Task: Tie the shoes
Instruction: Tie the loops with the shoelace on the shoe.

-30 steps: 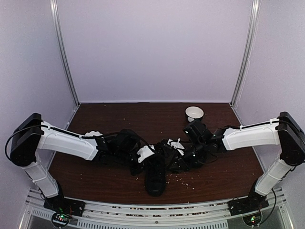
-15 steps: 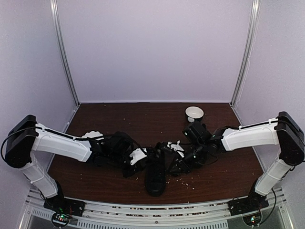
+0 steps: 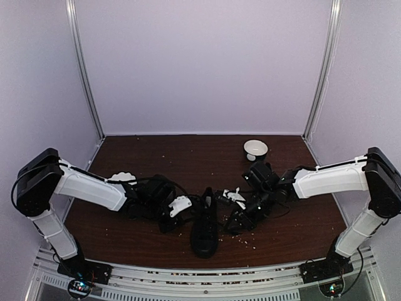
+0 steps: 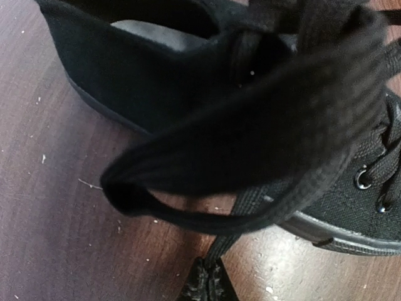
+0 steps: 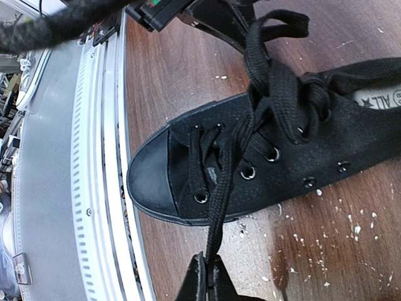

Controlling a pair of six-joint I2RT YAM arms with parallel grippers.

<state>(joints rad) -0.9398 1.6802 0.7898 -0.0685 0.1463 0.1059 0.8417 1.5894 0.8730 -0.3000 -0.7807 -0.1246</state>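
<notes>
One black shoe (image 3: 203, 229) lies in the middle of the table, toe toward the near edge. A second shoe cannot be made out. My left gripper (image 3: 172, 216) is just left of it and my right gripper (image 3: 240, 219) just right. In the left wrist view the shoe's side (image 4: 156, 81) fills the top, and a black lace loop (image 4: 250, 144) hangs in front. One strand runs down into my shut left gripper (image 4: 210, 282). In the right wrist view a lace (image 5: 219, 207) runs from the shoe (image 5: 294, 163) down into my shut right gripper (image 5: 210, 276).
A white bowl (image 3: 255, 149) stands at the back right. Another white object (image 3: 122, 177) peeks out behind my left arm. Pale crumbs (image 3: 247, 237) are scattered right of the shoe. The metal rail (image 5: 100, 157) runs along the near edge, close to the toe.
Both grippers have moved outward, away from the shoe, left to the left and right to the right, each with a lace in it. The shoe's top now shows between them.
</notes>
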